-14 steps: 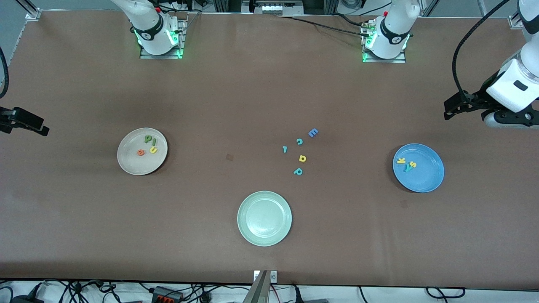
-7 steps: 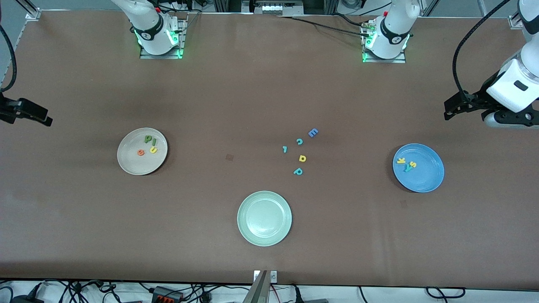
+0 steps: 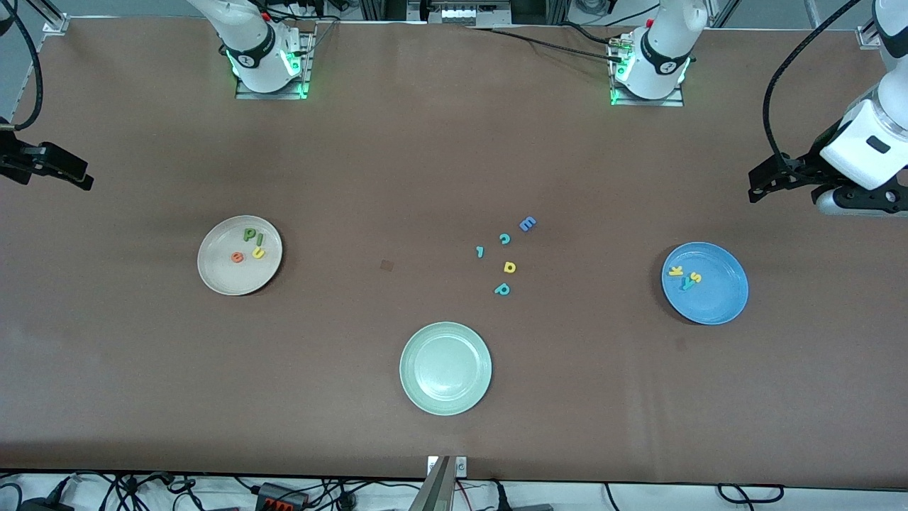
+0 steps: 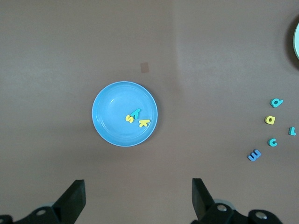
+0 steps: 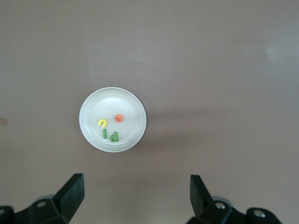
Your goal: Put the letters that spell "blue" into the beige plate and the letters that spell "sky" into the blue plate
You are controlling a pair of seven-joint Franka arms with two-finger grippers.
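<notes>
I have both arms parked high at the table's ends, empty. The left gripper [image 4: 135, 203] hangs over bare table beside the blue plate [image 3: 720, 301], jaws spread wide; the right gripper [image 5: 135, 200] likewise by the beige plate [image 3: 227, 280]. "k" [image 3: 676, 270], "s" [image 3: 696, 277] and "y" [image 3: 686, 284] lie in the blue, "b" [image 3: 249, 233], "l" [image 3: 259, 238], "u" [image 3: 258, 253] and "e" [image 3: 237, 257] in the beige — sorted, I judge. They look like feather-light, soft foam; I'd pinch any by its edges, gently.

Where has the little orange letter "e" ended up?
The small orange foam "e" lies in the round beige plate toward the right arm's end of the table, beside the yellow foam "u".
</notes>
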